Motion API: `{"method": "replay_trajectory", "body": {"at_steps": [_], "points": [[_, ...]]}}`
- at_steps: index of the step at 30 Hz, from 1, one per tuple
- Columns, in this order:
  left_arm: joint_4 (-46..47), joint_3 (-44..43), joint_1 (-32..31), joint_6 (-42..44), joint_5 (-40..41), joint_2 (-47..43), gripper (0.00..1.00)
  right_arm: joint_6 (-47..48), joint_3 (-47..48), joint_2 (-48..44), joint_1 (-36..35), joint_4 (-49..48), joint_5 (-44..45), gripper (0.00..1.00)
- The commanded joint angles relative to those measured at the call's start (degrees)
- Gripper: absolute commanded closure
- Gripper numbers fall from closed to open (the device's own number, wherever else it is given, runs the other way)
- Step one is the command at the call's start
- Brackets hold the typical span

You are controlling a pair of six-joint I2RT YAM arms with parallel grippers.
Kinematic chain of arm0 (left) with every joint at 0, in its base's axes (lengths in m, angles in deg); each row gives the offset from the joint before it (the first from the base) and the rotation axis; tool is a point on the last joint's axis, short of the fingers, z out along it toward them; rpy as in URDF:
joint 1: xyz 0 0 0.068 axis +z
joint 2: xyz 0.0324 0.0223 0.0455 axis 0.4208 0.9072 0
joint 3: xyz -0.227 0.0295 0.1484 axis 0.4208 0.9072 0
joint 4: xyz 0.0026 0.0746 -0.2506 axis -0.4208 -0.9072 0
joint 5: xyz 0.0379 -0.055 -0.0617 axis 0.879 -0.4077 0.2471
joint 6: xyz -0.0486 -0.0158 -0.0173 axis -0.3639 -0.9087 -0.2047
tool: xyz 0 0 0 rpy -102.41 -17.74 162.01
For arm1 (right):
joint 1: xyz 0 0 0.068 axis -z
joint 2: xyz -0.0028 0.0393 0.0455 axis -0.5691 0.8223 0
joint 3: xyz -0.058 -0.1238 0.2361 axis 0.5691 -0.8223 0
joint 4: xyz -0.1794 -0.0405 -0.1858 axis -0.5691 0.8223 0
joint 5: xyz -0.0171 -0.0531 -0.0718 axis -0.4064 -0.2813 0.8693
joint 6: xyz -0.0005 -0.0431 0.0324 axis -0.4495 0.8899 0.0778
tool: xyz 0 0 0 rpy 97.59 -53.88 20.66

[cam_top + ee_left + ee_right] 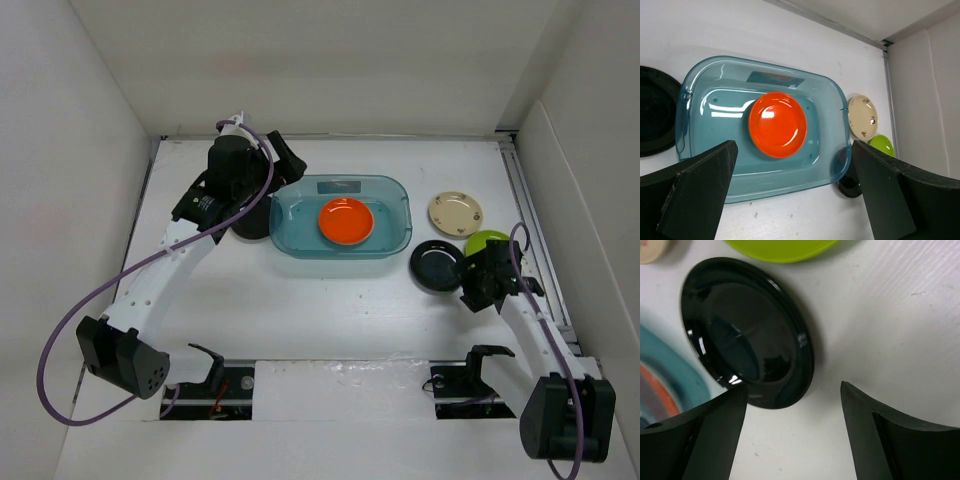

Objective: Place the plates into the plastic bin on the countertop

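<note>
My top camera looks down from the near edge over the whole countertop [330, 310], my left wrist view hangs above the plastic bin [837, 125], and my right wrist view sits close over the black plate [745, 335] that all three share.

Orange plate [346, 220] inside teal bin [398, 212]

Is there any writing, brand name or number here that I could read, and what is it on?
Nothing here is readable.
Rectangular label on the far wall of the plastic bin: too blurred to read.
Small specks on the cream plate: too small to tell if writing or decoration.
</note>
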Motion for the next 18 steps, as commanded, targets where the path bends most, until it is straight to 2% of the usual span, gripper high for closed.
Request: {"method": "replay_trajectory", "body": {"at_steps": [1, 5, 6, 8, 12, 14, 18], "points": [[-1.4, 1.3, 0.2, 1.0, 1.6, -0.5, 0.0, -0.6, 2.9, 4.5, 0.9, -3.2, 1.9, 0.2], [-0.9, 1.3, 1.2, 1.0, 0.4, -1.5, 0.0, -1.1, 2.9, 8.4, 0.9, -6.1, 1.9, 0.27], [-0.9, 1.3, 1.2, 1.0, 0.4, -1.5, 0.0, -1.1, 2.9, 9.4, 0.9, -6.6, 2.6, 0.32], [-0.9, 1.3, 1.2, 1.0, 0.4, -1.5, 0.0, -0.4, 3.4, 12.4, 0.9, -7.1, 3.2, 0.33], [-0.9, 1.3, 1.2, 1.0, 0.9, -1.5, 0.0, -0.4, 3.4, 14.4, 0.9, -9.1, 2.7, 0.45], [-1.6, 0.3, 1.2, 1.6, 0.9, -0.9, 0.0, 0.1, 2.7, 15.1, 0.9, -9.9, 2.7, 0.55], [-2.1, 0.3, 1.2, 1.6, 1.4, -0.4, 0.0, 0.7, 2.7, 18.4, 0.9, -11.2, 2.7, 0.63]]}}
